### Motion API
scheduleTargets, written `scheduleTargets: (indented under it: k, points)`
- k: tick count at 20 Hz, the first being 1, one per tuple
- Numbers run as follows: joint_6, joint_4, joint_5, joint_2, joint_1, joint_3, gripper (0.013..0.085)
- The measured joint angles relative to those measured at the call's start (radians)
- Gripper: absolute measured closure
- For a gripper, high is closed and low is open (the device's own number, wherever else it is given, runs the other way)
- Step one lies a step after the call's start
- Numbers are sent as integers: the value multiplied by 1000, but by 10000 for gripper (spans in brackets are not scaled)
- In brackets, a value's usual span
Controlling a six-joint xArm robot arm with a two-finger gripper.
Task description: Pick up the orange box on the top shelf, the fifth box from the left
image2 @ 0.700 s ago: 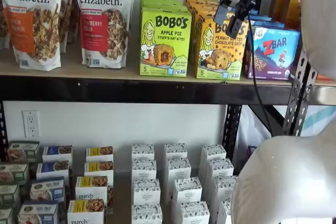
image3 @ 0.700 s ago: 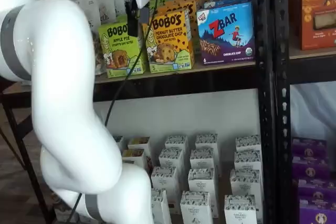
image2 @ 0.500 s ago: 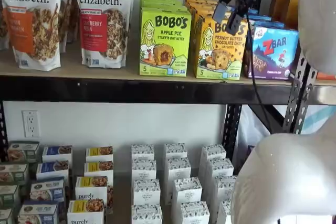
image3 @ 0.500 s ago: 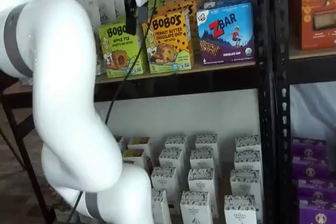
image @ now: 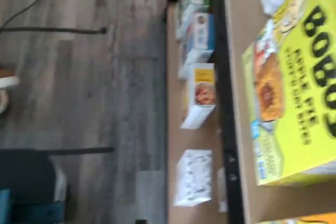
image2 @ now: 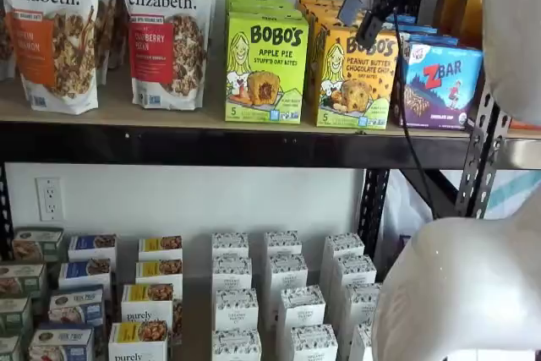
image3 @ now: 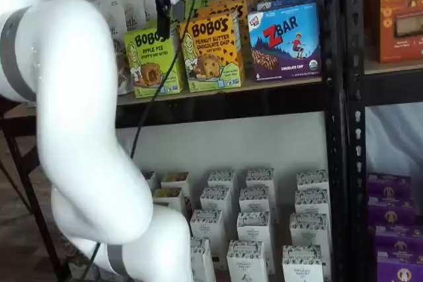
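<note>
One long top shelf [image2: 169,143], boxes standing along its front edge.
My arm [image3: 79,130] fills the foreground; the orange box [image2: 355,76] stands between a lime-green Bobo's box [image2: 265,68] and a blue Zbar box [image2: 442,84]. My claw [image2: 365,8], fingers apart and holding nothing, hangs before the orange box's upper edge.

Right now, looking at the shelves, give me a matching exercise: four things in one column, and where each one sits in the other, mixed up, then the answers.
Things:
1. orange box
2. green box
3. blue box
4. fingers

Places:
A. right of the orange box
B. in front of the orange box's top edge, open
C. between the green and blue boxes
D. left of the orange box

Pairs: 1-C, 2-D, 3-A, 4-B
</note>
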Motion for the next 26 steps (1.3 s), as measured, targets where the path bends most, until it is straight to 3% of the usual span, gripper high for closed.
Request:
scheduleTargets:
  k: [3, 6, 26]
  points:
    - [-5, 28, -110, -36, -3, 60, 130]
    - [-8, 30, -160, -39, 1, 76, 130]
    - [-87, -11, -236, 68, -40, 36, 130]
